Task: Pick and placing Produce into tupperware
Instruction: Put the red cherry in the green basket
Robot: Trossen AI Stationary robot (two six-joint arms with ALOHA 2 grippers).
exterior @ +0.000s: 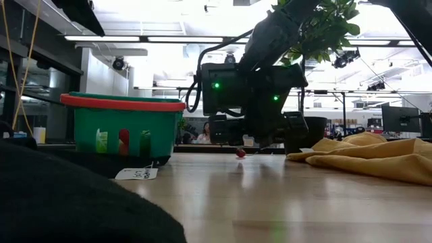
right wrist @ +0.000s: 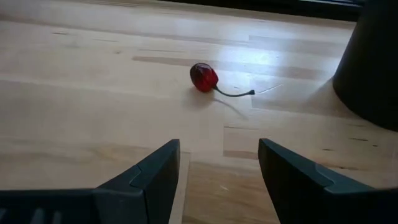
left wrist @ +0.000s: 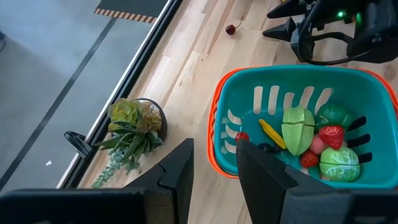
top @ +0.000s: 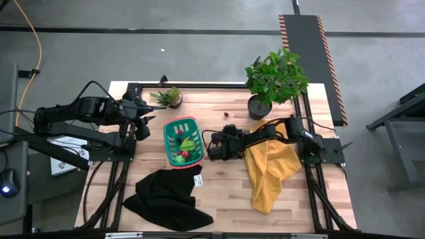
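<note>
The tupperware, a teal basket with a red rim (top: 166, 136) (exterior: 121, 102) (left wrist: 219, 106), stands on the table's middle left and holds several toy produce pieces (left wrist: 305, 140). A small red cherry with a stem (right wrist: 203, 77) (top: 226, 114) (left wrist: 231, 28) (exterior: 240, 153) lies on the bare wood, far of the basket. My right gripper (right wrist: 219, 165) (top: 214, 147) is open, low over the table beside the basket's right side, with the cherry ahead of its fingers. My left gripper (left wrist: 214, 171) (top: 143, 126) hovers open, raised at the basket's left side.
A tall potted plant (top: 273, 79), whose dark pot (right wrist: 373, 62) stands close to the cherry, is at the far right. A small succulent pot (top: 171, 97) (left wrist: 134, 121) stands at the far edge. A yellow cloth (top: 269, 169) lies right, a black cloth (top: 166, 196) near.
</note>
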